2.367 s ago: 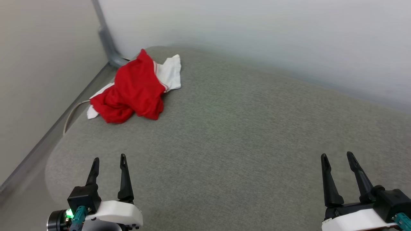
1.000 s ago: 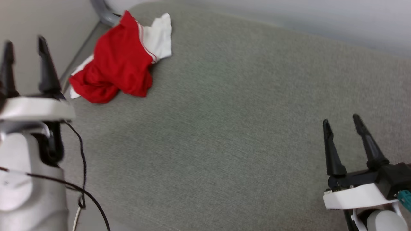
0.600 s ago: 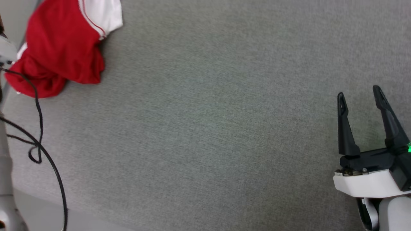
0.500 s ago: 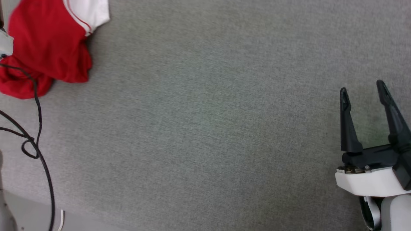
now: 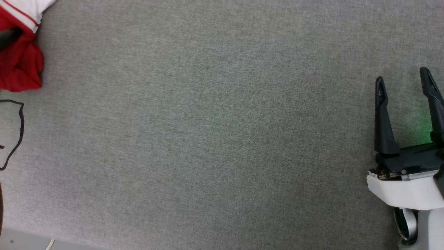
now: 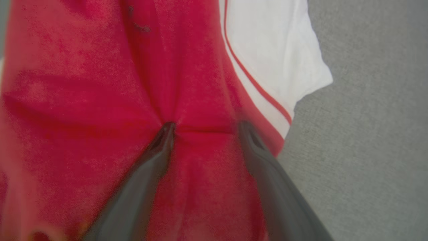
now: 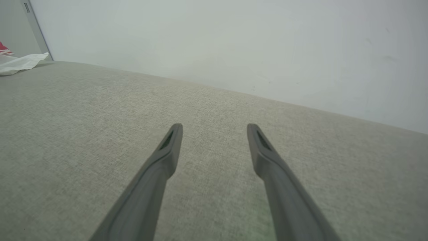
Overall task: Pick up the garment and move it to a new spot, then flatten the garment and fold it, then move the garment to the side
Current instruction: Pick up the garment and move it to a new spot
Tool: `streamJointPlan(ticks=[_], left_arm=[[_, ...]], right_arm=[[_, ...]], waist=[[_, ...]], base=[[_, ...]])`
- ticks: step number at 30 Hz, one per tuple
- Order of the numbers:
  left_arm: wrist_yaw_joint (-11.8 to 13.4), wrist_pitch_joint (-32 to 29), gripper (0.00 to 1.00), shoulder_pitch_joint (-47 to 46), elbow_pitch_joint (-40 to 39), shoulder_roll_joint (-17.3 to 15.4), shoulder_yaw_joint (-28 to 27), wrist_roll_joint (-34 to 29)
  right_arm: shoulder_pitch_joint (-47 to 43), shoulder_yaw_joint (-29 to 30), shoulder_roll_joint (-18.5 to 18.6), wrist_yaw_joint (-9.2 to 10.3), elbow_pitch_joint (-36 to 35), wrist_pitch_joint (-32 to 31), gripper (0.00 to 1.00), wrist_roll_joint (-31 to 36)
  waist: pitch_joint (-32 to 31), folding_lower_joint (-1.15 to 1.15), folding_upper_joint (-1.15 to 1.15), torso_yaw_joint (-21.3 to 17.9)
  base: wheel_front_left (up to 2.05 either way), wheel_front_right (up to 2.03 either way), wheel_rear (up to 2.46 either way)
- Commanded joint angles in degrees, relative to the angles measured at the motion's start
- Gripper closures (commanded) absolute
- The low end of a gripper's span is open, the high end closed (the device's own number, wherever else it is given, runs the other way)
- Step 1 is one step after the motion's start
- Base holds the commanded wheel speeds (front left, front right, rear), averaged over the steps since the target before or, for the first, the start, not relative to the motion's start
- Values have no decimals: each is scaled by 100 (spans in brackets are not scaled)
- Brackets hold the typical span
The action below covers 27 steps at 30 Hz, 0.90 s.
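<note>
Left gripper [image 6: 206, 124] reached garment [image 6: 83, 100]; jaws spread, pressing into it.

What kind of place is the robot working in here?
Probably a plain indoor test room: a wide grey fabric-covered surface, a bare pale wall rising behind it, and a creased red and white garment lying on it.

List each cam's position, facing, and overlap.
Head view: on the head, looking down at the gray surface; right gripper lower right.
Left wrist view: left wrist, close over the garment; left gripper, jaws apart on cloth.
Right wrist view: right wrist, low along the surface toward the wall; jaws apart.
Shared: the garment, all three.
</note>
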<state>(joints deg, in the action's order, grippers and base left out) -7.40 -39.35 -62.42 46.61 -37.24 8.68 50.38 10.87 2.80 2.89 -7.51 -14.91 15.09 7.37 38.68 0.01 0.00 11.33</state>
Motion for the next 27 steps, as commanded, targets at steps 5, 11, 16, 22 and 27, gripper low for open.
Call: streamJointPlan(ticks=[5, 11, 16, 22, 27], left_arm=[[0, -459, 0, 133, 204, 4, 449, 203], [7, -364, 100, 224, 407, 62, 845, 243], [5, 80, 100, 82, 211, -141, 1080, 271], [-1, 935, 100, -87, -251, -455, 1534, 178], [-1, 1305, 100, -177, -767, -602, 2087, 242]], right_arm=[[108, 32, -3, 4, -65, 12, 0, 48], [140, 24, -3, 4, -15, 11, 0, 55], [134, 54, -3, 4, 28, 12, 0, -28], [49, 40, -4, 4, 171, 13, 0, -193], [-61, 47, -4, 4, 342, 12, 0, -353]], waist=[[194, -1, 0, -71], [205, -1, 0, -89], [-18, -1, 0, -66], [-533, -1, 0, -22], [-1004, -1, 0, 24]], base=[[0, 0, 0], [0, 0, 0], [0, 0, 0], [0, 0, 0], [0, 0, 0]])
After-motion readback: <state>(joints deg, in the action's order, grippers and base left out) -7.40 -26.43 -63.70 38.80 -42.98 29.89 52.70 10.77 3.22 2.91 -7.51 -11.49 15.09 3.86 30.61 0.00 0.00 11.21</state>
